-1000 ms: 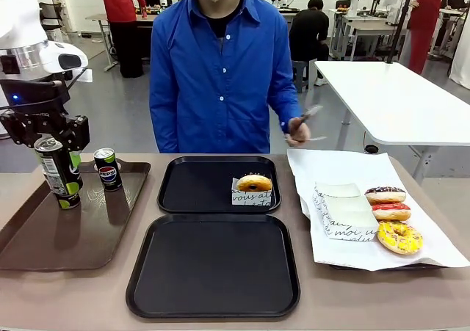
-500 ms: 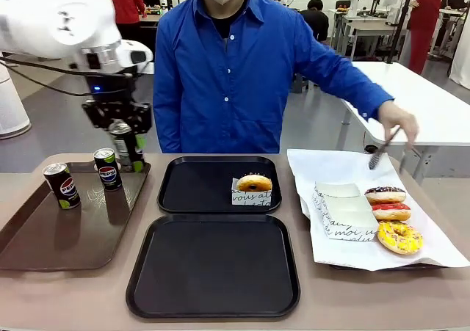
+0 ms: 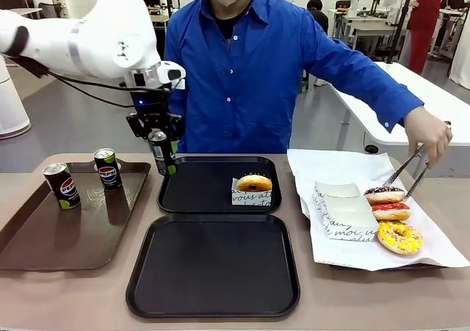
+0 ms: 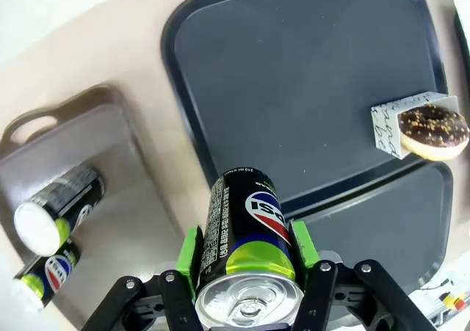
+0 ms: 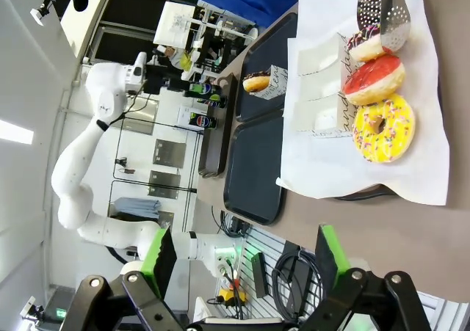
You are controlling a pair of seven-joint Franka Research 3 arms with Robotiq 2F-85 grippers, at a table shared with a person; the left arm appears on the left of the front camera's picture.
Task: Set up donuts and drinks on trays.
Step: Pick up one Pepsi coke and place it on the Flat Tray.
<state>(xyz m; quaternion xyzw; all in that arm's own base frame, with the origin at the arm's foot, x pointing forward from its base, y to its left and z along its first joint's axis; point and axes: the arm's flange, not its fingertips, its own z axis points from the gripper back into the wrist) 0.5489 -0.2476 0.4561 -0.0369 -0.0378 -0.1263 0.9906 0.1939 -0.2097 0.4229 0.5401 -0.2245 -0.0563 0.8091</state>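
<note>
Left hand [image 3: 163,159]: clamped on a Pepsi can [image 3: 159,147], with the green pads [image 4: 192,249] pressed to its two sides just under the silver top.
Held can: slightly tilted, hanging below the left hand over the left rim of the far black tray [image 3: 194,188].
Boxed donut [image 3: 254,183]: to the right of the left hand and lower, sitting in a white script-printed box [image 3: 251,197] on the far tray's right part.
Near black tray [image 3: 213,268]: below the left hand and closer to the robot, just beside the far tray.
Brown tray [image 3: 44,235]: to the left of the left hand, on the worktop [image 3: 73,298].
Two more cans [image 3: 61,185] [image 3: 108,169]: upright on the brown tray, near each other but apart.
Right hand [image 5: 244,261]: fingers spread wide, nothing between them.
White paper sheet [image 5: 323,147]: ahead of the right hand, carrying three bare donuts and empty white boxes [image 3: 344,212].
Bare donuts: chocolate [image 3: 385,194], red [image 3: 391,211] and yellow-sprinkled [image 3: 399,237], in a row ahead of the right hand.
Person's hand [image 3: 429,131]: holds metal tongs [image 3: 407,171] with the tips at the chocolate donut.
</note>
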